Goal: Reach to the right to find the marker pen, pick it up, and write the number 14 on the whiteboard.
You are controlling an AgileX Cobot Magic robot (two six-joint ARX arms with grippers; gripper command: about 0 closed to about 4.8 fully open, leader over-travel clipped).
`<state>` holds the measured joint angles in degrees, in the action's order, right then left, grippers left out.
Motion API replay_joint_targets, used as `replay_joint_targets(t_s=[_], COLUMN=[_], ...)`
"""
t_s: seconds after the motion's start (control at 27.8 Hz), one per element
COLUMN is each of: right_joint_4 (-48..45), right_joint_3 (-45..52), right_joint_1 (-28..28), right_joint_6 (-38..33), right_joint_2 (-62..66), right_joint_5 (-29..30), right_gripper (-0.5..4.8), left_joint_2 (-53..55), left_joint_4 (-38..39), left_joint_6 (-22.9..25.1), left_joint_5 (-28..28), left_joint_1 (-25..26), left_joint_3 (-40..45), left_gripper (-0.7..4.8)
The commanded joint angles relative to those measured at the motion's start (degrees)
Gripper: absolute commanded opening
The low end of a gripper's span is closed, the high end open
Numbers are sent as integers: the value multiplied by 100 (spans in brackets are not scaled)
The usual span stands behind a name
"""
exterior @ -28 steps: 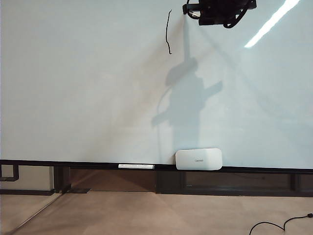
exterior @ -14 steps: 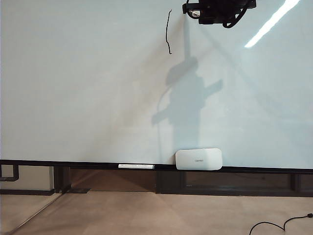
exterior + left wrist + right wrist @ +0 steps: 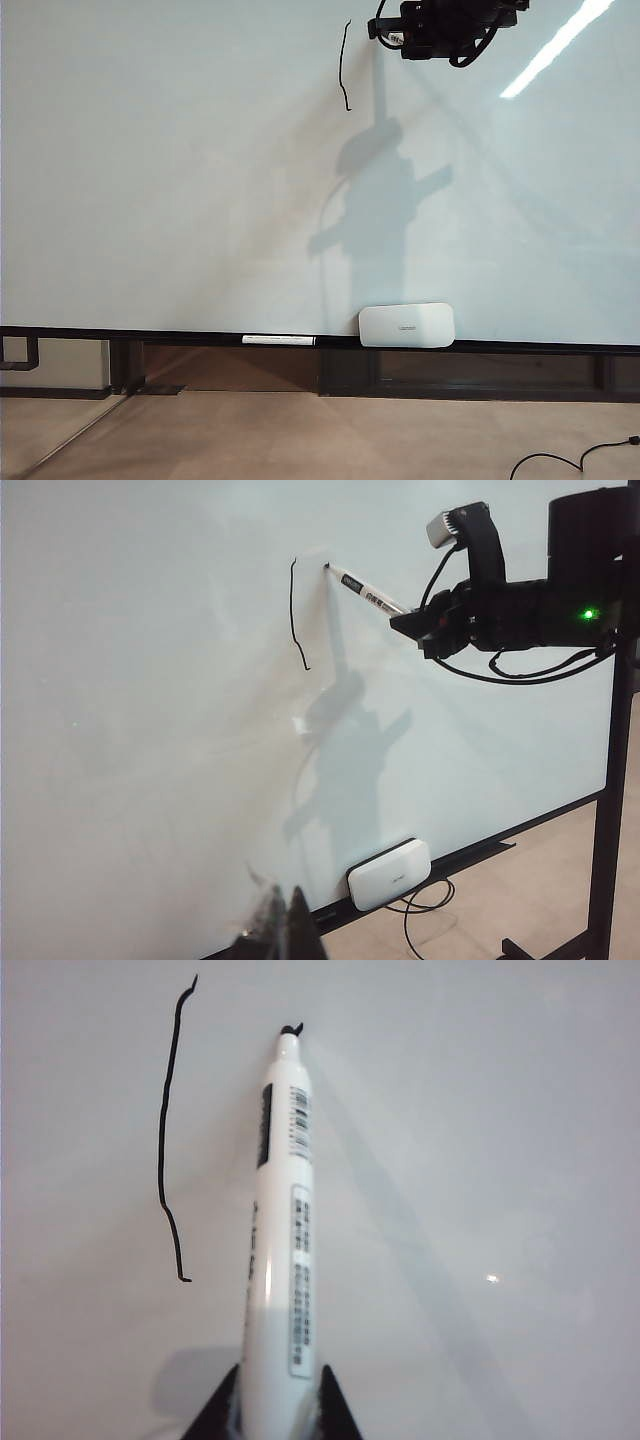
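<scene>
The whiteboard (image 3: 180, 180) fills most of the exterior view. It bears one thin black vertical stroke (image 3: 343, 65), also seen in the wrist views (image 3: 168, 1130) (image 3: 295, 610). My right gripper (image 3: 280, 1375) is high on the board (image 3: 395, 35), shut on the white barrel of the marker pen (image 3: 280, 1220). The pen's black tip touches the board just right of the stroke's upper end and has left a tiny mark there. From the left wrist the pen (image 3: 368, 598) slants from the right gripper (image 3: 415, 625) to the board. My left gripper (image 3: 290, 920) hovers in front of the board, its fingertips together and holding nothing.
A white rounded eraser (image 3: 406, 325) and a slim white stick-like pen (image 3: 278, 340) rest on the black bottom rail (image 3: 150, 333). A black cable (image 3: 570, 460) lies on the floor at the lower right. A black stand post (image 3: 610, 810) rises beside the right arm.
The right gripper with the pen has crept very slightly left along the top of the board. Nothing else differs.
</scene>
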<state>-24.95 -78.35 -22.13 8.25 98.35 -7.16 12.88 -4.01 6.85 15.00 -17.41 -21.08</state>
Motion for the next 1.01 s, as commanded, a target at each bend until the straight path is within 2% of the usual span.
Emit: replay_joint_targets(t_s=[0.04, 1.01], right_joint_4=[-52, 1064], right_joint_3=[-35, -26], right_joint_1=[22, 35], right_joint_6=[-11, -251], right_joint_2=[-9, -7], right_joint_5=[-87, -68], right_gripper=[-2, -2], left_joint_2=[-4, -4], left_joint_4=[-79, -127], left_joint_6=[24, 24], left_joint_5=[24, 22], left_joint_1=[-4, -4], left_joint_3=[-24, -26], left_gripper=[-6, -6])
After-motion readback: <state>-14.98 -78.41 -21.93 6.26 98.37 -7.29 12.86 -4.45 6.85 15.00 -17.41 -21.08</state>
